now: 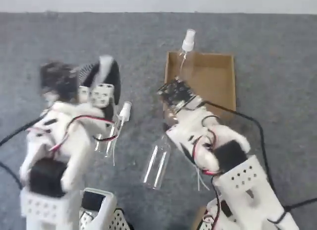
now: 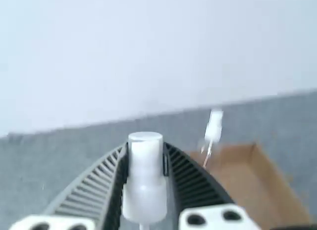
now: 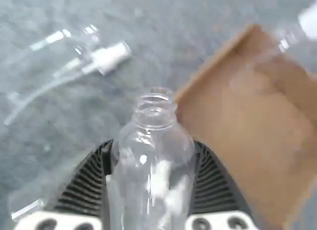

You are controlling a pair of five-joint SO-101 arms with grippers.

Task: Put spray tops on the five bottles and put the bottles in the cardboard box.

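My left gripper (image 2: 144,148) is shut on a white spray top (image 2: 143,185) and held up above the table; in the high view it is at the left (image 1: 104,66). My right gripper (image 3: 153,146) is shut on a clear bottle (image 3: 152,165) with an open neck, close to the near left corner of the cardboard box (image 3: 257,121). One capped bottle (image 1: 187,45) stands at the box's (image 1: 218,76) far left corner. Another spray top (image 1: 124,111) with its tube lies on the carpet beside a clear bottle (image 1: 105,141). A further open bottle (image 1: 157,165) lies between the arms.
Grey carpet (image 1: 277,116) covers the table, with a pale wall (image 2: 158,51) behind. Cables trail from both arms. The white arm bases stand at the near edge, and there is free carpet to the right of the box.
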